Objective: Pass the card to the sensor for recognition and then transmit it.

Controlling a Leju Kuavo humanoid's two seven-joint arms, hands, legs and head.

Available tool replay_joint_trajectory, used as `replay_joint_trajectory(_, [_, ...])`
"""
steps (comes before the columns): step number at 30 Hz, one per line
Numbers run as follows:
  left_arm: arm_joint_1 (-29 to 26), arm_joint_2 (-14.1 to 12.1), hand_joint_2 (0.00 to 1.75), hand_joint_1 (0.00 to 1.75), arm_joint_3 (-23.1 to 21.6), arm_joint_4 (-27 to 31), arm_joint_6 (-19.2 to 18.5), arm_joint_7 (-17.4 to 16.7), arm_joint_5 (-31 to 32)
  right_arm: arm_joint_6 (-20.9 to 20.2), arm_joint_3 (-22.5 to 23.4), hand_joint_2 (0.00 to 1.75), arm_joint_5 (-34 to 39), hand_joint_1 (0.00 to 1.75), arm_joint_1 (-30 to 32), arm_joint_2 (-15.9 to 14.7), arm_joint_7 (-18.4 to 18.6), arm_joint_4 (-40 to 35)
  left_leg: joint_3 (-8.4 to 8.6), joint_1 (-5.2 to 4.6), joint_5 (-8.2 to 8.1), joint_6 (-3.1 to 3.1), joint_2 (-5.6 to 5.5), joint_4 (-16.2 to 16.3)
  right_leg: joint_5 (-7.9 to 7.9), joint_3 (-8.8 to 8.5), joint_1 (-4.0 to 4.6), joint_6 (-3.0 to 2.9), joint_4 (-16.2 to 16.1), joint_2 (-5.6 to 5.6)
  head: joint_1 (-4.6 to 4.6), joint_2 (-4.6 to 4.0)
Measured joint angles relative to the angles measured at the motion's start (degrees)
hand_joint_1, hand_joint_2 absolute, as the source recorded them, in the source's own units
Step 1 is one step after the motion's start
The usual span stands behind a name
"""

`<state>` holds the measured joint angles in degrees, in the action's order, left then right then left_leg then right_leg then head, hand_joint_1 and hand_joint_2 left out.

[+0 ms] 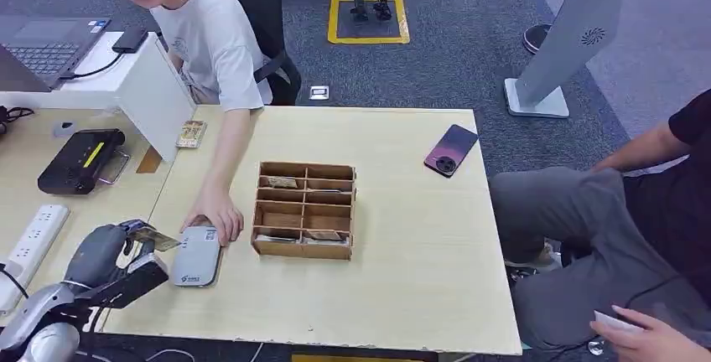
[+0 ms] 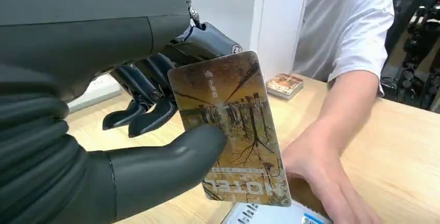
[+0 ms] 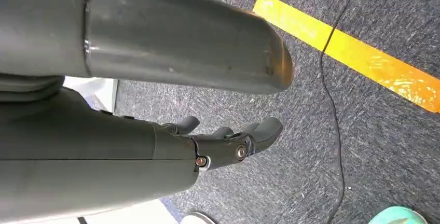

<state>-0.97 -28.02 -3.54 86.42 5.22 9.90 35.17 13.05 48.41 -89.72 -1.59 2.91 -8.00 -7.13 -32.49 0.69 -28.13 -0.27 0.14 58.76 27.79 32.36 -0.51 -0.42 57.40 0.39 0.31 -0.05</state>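
Note:
My left hand point(image 1: 117, 249) pinches a brown hotel card point(image 1: 156, 239) between thumb and fingers, just left of the grey sensor pad point(image 1: 195, 257) on the table. The left wrist view shows the card point(image 2: 231, 130) close up, held upright under my thumb, with the sensor's white corner point(image 2: 270, 216) below it. A person's hand point(image 1: 215, 215) rests on the sensor's far edge. My right hand point(image 3: 228, 141) hangs over the grey carpet, fingers loosely apart, holding nothing.
A wooden compartment box point(image 1: 305, 209) with several cards stands right of the sensor. A phone point(image 1: 450, 150) lies at the far right of the table. A card stack point(image 1: 191, 134), a black device point(image 1: 80, 161) and a power strip point(image 1: 32, 245) lie to the left. Another person sits at right.

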Motion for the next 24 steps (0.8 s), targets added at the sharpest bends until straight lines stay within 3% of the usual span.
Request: replay_joint_trajectory(24, [3.06, 2.19, 1.75, 1.75, -5.11, -4.61, -1.09, -0.26, 4.04, -1.92, -0.26, 0.00, -0.15, 0.00, -0.65, 0.02, 0.33, -0.17, 0.02, -0.01, 0.00, 0.00, 0.01, 0.00, -0.01, 0.01, 0.00, 0.00, 0.00, 0.01, 0.00, 0.00])
